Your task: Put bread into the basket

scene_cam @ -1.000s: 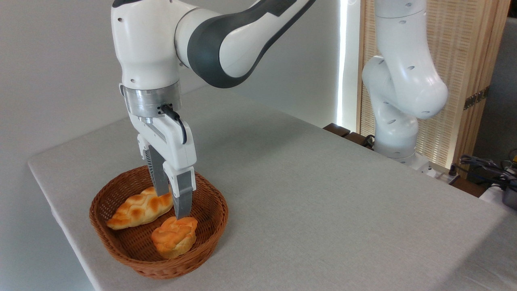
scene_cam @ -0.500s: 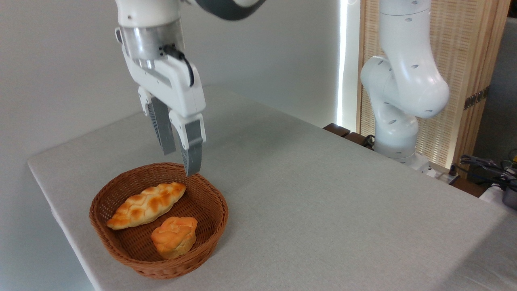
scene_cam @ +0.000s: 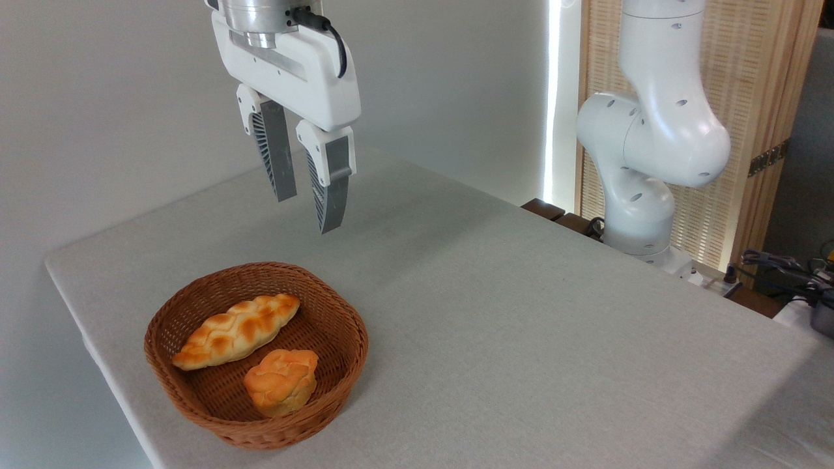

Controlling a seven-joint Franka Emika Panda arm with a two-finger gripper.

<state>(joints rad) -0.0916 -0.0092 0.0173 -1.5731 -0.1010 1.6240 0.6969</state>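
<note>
A long braided loaf (scene_cam: 236, 329) is seen lying in the round woven wicker basket (scene_cam: 339, 355), with the lumpy orange-golden bread (scene_cam: 281, 380) set just beside it toward the front rim. The gripper (scene_cam: 306, 207) is held well above the basket, its ribbed grey fingers (scene_cam: 274, 151) parted and empty. The basket is borne on a pale grey cloth-covered table (scene_cam: 521, 326); a slatted wooden screen (scene_cam: 749, 98) is seen behind.
</note>
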